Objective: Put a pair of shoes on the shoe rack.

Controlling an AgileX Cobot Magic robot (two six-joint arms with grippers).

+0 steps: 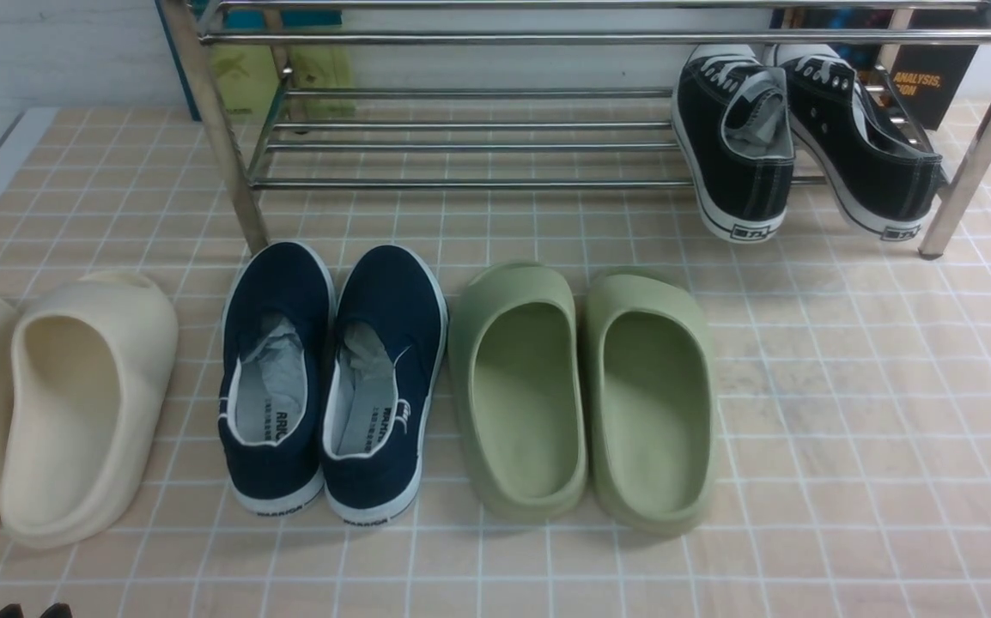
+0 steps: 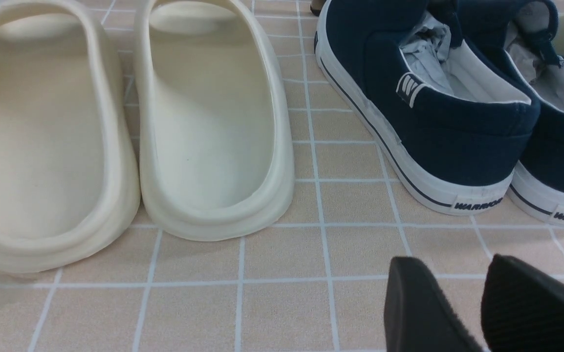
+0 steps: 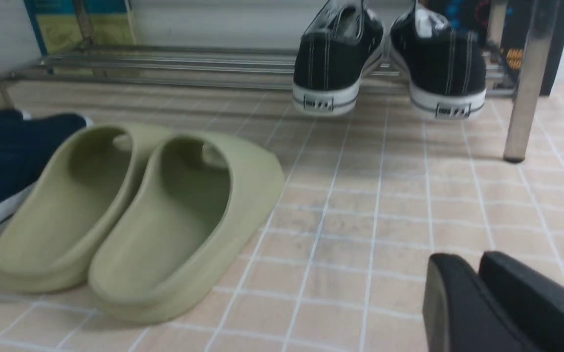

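Note:
The two black canvas sneakers [image 1: 740, 146] [image 1: 865, 146] with white laces and soles rest on the lowest bars of the steel shoe rack [image 1: 461, 182], at its right end, heels hanging over the front bar. They also show in the right wrist view [image 3: 333, 54], next to the rack's leg [image 3: 524, 83]. My left gripper [image 2: 450, 264] is slightly open and empty, low over the floor in front of the navy slip-ons; its tips show at the front view's bottom edge [image 1: 32, 611]. My right gripper [image 3: 465, 259] is shut and empty, well short of the rack.
On the tiled floor in front of the rack stand cream foam slides [image 1: 57, 412], navy slip-ons [image 1: 332, 378] and green foam slides [image 1: 581, 395]. The rack's left leg [image 1: 221, 129] stands behind the slip-ons. A dark box [image 1: 933, 77] is behind the rack at right.

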